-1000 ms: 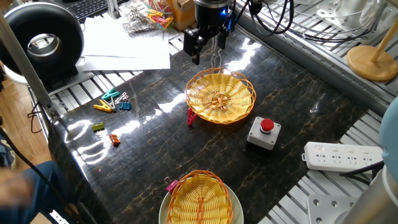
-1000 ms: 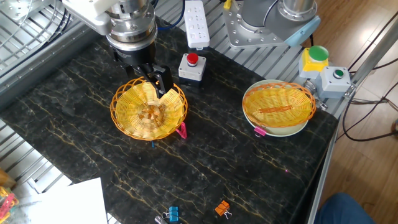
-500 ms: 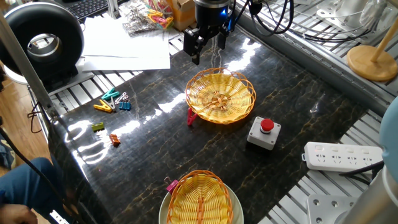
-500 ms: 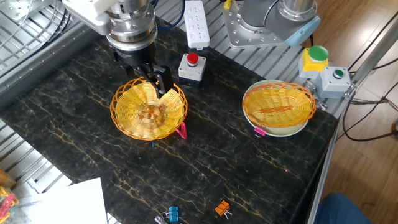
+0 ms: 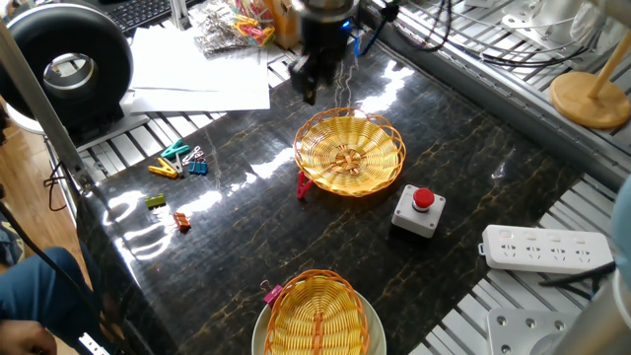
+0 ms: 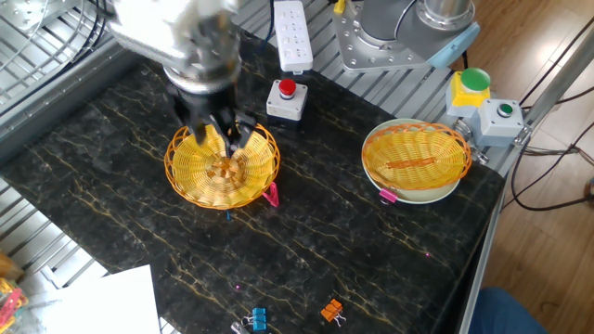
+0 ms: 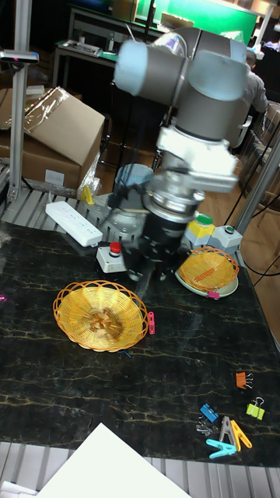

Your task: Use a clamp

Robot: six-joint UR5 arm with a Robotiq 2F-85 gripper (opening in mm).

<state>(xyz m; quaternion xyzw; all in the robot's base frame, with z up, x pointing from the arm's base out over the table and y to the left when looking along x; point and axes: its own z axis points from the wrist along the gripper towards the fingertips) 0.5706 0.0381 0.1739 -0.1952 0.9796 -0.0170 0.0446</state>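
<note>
Your pincer hangs above the far rim of the wicker basket, and it is smeared by motion blur in every view, so you cannot tell from these pictures whether its jaws stand apart or together; nothing can be made out between them. The clamp, the small red clip, sits clipped at the near-left edge of that basket, its legs reaching down to the dark marble surface; in the other fixed view it shows at the basket's lower right rim, and in the tall fixed view just right of the basket. It lies apart from your pincer, across the basket from it. A second basket rests in a pale bowl near the edge of the surface, with a pink clip on its rim. A grey box with a red button stands just beside the first basket, and a white power strip lies further off on the slatted frame. A loose cluster of small coloured clips lies well apart from the clamp.
</note>
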